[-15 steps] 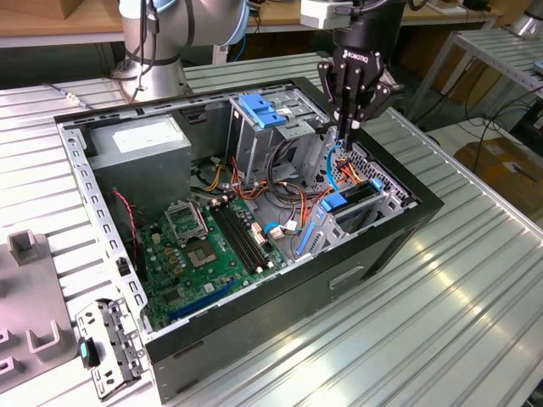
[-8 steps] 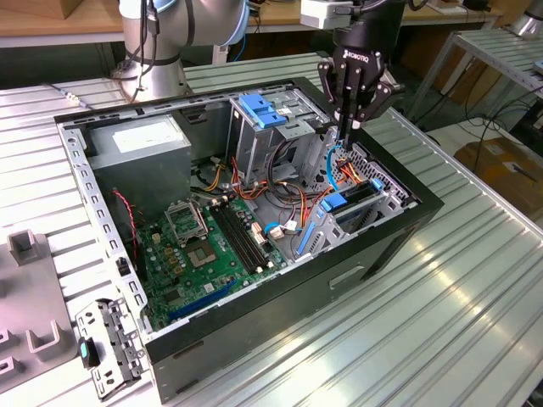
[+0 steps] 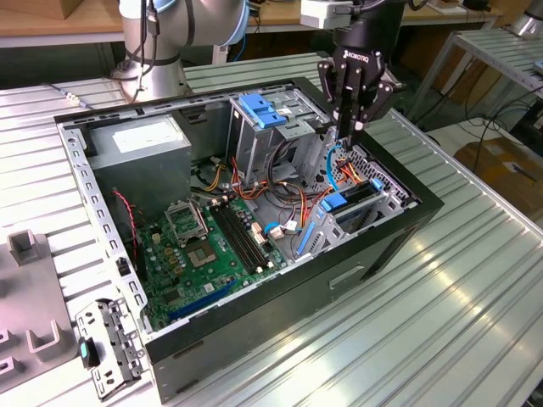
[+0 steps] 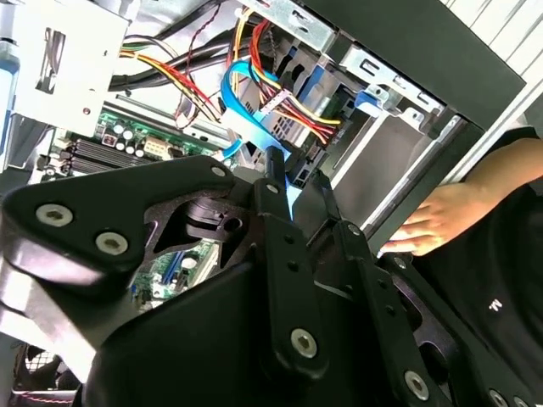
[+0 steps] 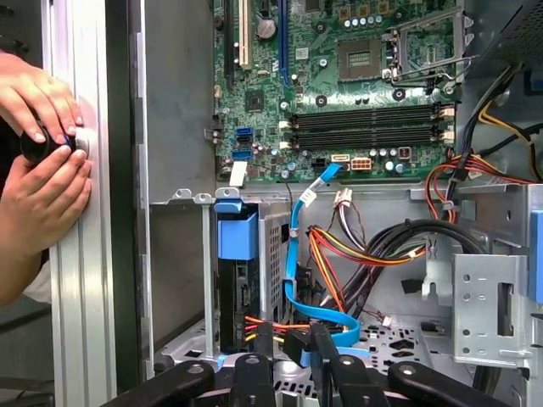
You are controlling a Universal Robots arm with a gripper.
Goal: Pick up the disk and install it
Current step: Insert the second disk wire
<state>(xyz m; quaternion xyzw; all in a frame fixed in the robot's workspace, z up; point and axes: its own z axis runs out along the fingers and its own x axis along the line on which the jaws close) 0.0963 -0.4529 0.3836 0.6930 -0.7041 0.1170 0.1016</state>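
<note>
1. An open computer case lay on the ribbed metal worktop. A grey power-supply box sat in the far corner and a green motherboard covered the floor of the case.
2. A metal drive cage with a blue latch on top stood in the middle. Bundles of red, orange and yellow wires crowded the space between the cage and the bay where the arm was working.
3. A loose metal bracket lay on the worktop outside the case, at the exterior view's left.
4. A person's hands were at the edge of the worktop, beyond the case, clear of the arm.
5. The claw was down inside the case, just above the bay. In both wrist views its fingers were part open, with a blue data cable behind them.
6. The disk was seated on edge in the bay by the case wall, beside the claw and not held by it. It showed as a dark narrow slab with a blue plastic tab above it.
7. In the exterior view the disk was a black strip behind a blue rail.
8. Its label and flat faces were hidden by the bay walls, and the connector end sat behind the fingers and wires, so I could not make out whether anything was plugged in.
</note>
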